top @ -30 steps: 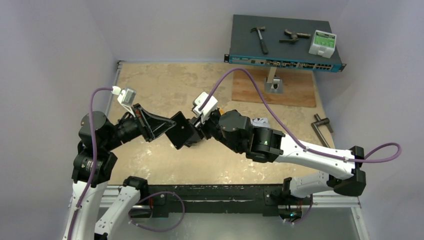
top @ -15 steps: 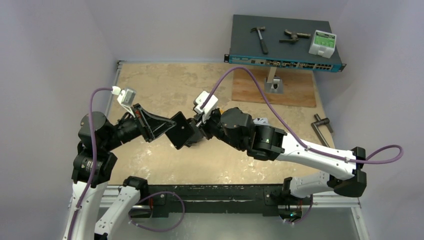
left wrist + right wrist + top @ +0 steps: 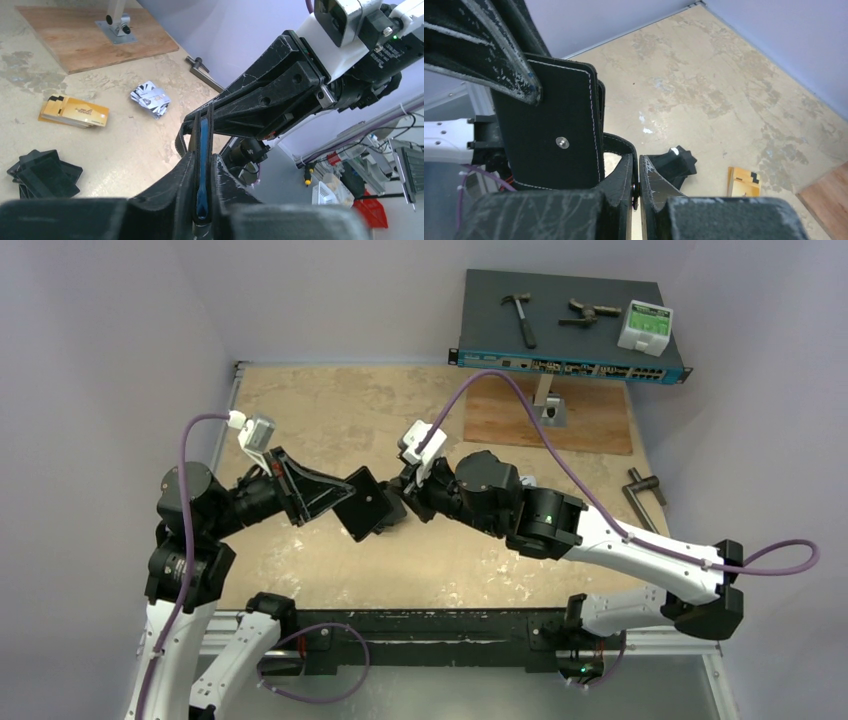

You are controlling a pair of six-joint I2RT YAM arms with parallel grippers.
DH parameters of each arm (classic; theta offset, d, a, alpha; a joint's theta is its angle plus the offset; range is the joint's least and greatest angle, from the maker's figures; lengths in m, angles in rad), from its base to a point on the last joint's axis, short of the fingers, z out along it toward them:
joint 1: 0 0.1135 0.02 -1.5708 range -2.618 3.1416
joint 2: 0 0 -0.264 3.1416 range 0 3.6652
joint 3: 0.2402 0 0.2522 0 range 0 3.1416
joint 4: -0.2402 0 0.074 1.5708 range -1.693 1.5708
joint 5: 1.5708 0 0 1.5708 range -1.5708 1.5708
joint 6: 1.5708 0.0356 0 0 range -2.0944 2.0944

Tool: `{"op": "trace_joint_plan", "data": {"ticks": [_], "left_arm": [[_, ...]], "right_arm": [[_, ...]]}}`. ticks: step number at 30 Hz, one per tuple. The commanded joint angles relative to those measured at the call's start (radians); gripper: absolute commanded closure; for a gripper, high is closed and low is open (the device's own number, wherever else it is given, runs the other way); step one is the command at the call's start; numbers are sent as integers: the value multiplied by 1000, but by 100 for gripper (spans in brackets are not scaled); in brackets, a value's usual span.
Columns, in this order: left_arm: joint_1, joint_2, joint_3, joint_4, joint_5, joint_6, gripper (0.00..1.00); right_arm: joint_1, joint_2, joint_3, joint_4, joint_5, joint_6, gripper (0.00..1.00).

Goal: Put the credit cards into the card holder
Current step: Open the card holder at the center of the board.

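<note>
My left gripper (image 3: 349, 498) is shut on one edge of the black card holder (image 3: 367, 510) and holds it above the table. In the left wrist view the holder (image 3: 202, 135) stands edge-on between my jaws, with blue showing inside. My right gripper (image 3: 398, 503) is shut on the holder's snap tab (image 3: 620, 144); the holder's flat face with its snap stud (image 3: 549, 135) is to the left of it. Orange-yellow credit cards (image 3: 75, 112) and silver-white credit cards (image 3: 150, 97) lie on the table. The orange cards also show in the right wrist view (image 3: 744, 181).
A pile of other black holders (image 3: 42, 172) lies near the cards. A wooden board (image 3: 590, 425) with a metal post (image 3: 548, 405) is at the back right, under a network switch (image 3: 570, 325) carrying tools. A dark metal tool (image 3: 645, 490) lies at the right edge.
My right arm has shifted a little to the right, still gripping the tab. The holder has turned slightly between the two grippers. The left arm has hardly moved.
</note>
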Motion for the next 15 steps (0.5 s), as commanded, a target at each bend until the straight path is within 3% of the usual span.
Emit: {"op": "trace_joint_plan", "data": {"ticks": [1,3,6,8,15], "left_arm": [[2,24,-24,111,102,1,78],[1,37,-44,118,127,25,44],[1,56,-78,59,101,138,11],[1,68,-98,17,58,233,5],[1,117,-135,-79,-23,503,0]], "right_arm": [[-7,-40,-30,-52,-51,51,100],[-7,-52,-42,-74,-62,81,100],[-7,-68,-54,-124,-71,152,100],[-7,-74,-77,-168,-66,214,100],[-7,-24,-186,-313,-70,348,100]]}}
